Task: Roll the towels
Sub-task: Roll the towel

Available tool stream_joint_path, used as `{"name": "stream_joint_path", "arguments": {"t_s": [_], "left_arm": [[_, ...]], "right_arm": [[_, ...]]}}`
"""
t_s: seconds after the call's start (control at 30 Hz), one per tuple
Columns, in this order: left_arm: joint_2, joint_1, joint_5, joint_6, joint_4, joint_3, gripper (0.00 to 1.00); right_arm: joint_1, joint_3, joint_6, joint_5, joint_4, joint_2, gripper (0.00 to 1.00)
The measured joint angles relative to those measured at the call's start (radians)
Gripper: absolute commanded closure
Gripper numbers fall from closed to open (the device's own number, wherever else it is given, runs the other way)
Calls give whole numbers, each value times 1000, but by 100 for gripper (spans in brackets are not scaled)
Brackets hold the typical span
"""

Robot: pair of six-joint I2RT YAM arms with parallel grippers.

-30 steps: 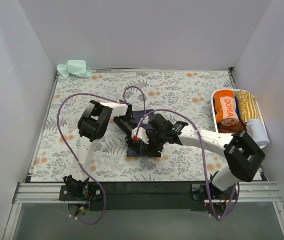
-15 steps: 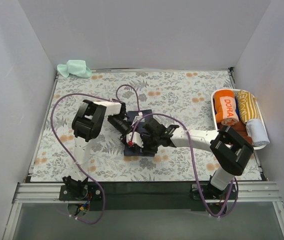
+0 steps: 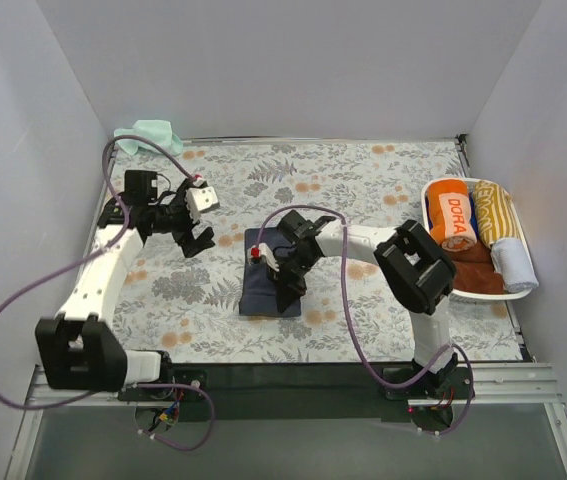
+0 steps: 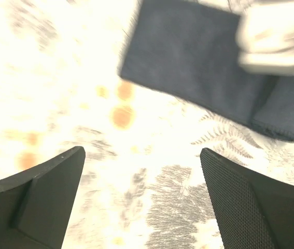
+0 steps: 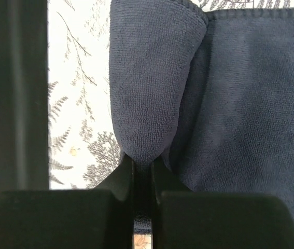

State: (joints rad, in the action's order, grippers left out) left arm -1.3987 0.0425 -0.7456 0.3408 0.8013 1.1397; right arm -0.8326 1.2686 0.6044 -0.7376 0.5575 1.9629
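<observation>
A dark navy towel [image 3: 260, 296] lies folded on the floral covering in the middle of the table. My right gripper [image 3: 288, 283] is over its right side, shut on a raised fold of that navy towel [image 5: 152, 93], which bulges out from between the gripper [image 5: 142, 163] fingers. My left gripper [image 3: 195, 240] hangs open to the left, apart from the towel. In the left wrist view the navy towel [image 4: 198, 78] lies ahead of the open gripper [image 4: 141, 153], with nothing between its fingers. A mint green towel [image 3: 149, 137] sits crumpled in the back left corner.
A white oval basket [image 3: 425, 205] stands at the right edge, holding a rolled orange towel [image 3: 452, 215], a yellow-striped one [image 3: 494, 208], a brown one [image 3: 475, 276] and a pale grey one [image 3: 514, 264]. White walls close in the left, back and right sides.
My left gripper has opened, let go of the navy towel and swung away to the left. My right gripper has shut on a fold of the towel.
</observation>
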Motion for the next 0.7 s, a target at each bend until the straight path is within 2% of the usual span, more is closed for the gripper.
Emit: {"name": "stream_joint_path", "arguments": {"t_s": [0.1,0.17,0.33,0.43,0.57,0.7], "left_arm": [[195,34,37,-46,-105,-48,2],[243,45,37,-78,-129,-61,2],[145,89,30,-92,-69,-85,2],[174,269,108,-67,-98,-247,4],[330,539,212,-26,-143,-425,18],[329,678,320,3,-247,-488,27]], "right_arm": [[43,112,-5,-116,125,114,99],[71,183,-10,-201,206,196,99],[128,309,-26,-359,371,354,99],[151,346,-27,-423,435,414,99],[170,388,-41,-474,505,475,99],[170,413,-50,-467,536,491,99]]}}
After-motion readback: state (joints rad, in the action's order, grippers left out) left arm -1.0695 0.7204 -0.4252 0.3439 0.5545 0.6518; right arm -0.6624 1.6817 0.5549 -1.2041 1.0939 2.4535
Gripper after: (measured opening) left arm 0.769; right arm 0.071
